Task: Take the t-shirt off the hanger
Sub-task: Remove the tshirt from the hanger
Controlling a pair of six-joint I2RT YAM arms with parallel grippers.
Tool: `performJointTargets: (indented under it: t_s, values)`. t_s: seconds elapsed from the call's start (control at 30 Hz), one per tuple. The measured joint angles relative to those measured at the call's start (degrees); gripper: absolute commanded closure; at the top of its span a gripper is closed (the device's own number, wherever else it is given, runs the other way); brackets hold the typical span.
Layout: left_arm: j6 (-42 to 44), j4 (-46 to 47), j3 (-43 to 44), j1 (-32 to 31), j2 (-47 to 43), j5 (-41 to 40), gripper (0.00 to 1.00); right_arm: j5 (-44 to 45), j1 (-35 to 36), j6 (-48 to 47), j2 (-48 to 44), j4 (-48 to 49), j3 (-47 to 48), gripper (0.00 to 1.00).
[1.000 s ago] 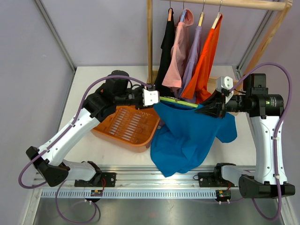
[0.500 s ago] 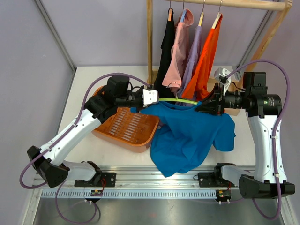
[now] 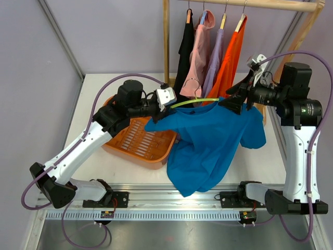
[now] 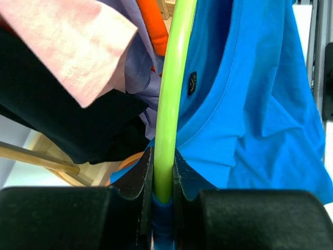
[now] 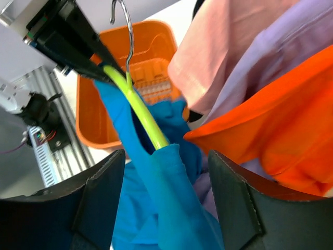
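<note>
Green hanger half-hidden inside blue t-shirt

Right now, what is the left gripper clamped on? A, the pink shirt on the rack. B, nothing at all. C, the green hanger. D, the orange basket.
C: in the left wrist view the left gripper has its jaws closed tight on the bar of the green hanger, with the blue t-shirt hanging from that bar.

pincer clamping green hanger, blue t-shirt
</note>
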Motion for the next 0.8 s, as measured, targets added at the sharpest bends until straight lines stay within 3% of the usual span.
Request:
performJointTargets:
  t_s: [0.07,0.27,0.57,0.8]
  values:
    - [-1.8,-0.4,0.9,0.0,0.1,-0.3,1.0,2.1,0.0,2.4,0.0,0.9,2.2,0.23]
    - [-10.2,-3.1,8.0,-0.8,2.5,-1.5,1.0,7.5,0.1,6.9,0.0,0.7,9.2,0.25]
    - [-23.6,-11.5,23.6,-7.7,12.3,-7.1,1.0,19.4,-0.1,8.7,-1.7,-3.0,11.8,0.24]
    - [-30.5,-11.5,24.6,-8.9,16.3,-12.9,1.0,25.8,0.0,10.3,-2.8,-4.3,12.9,0.23]
